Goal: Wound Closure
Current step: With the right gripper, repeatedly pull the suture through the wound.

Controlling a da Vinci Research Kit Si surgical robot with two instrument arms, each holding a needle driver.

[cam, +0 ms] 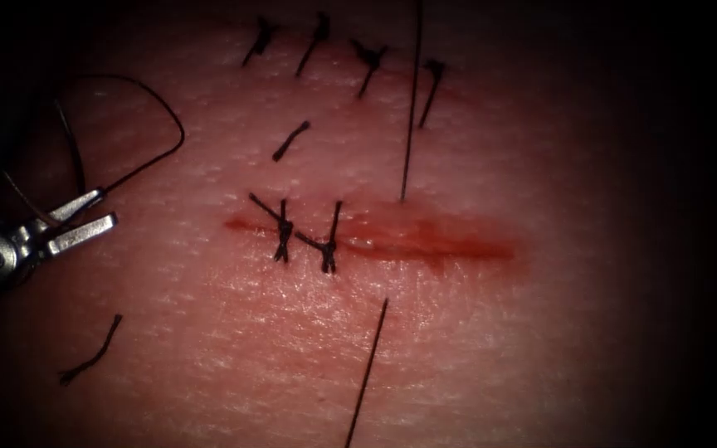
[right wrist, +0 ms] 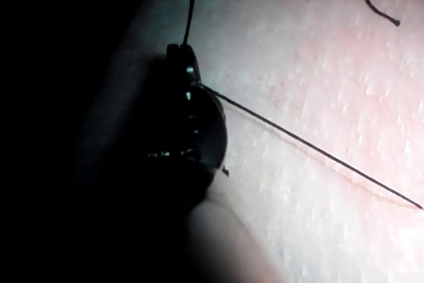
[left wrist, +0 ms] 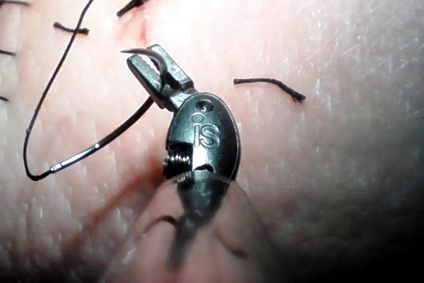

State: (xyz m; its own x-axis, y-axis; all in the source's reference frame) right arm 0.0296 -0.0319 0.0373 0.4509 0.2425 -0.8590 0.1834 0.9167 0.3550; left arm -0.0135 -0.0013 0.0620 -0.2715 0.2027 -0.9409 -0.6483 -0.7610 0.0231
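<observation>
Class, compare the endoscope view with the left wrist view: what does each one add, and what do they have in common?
The endoscope view adds the cut with red fluid, two tied stitches across its left end, and a taut strand entering the tissue above it.
The left wrist view adds the fingers parted around the needle near its tip, with the needle not driven into the tissue.
Both share the left tool, left of the cut, the thread loop and a cut end of thread.
</observation>
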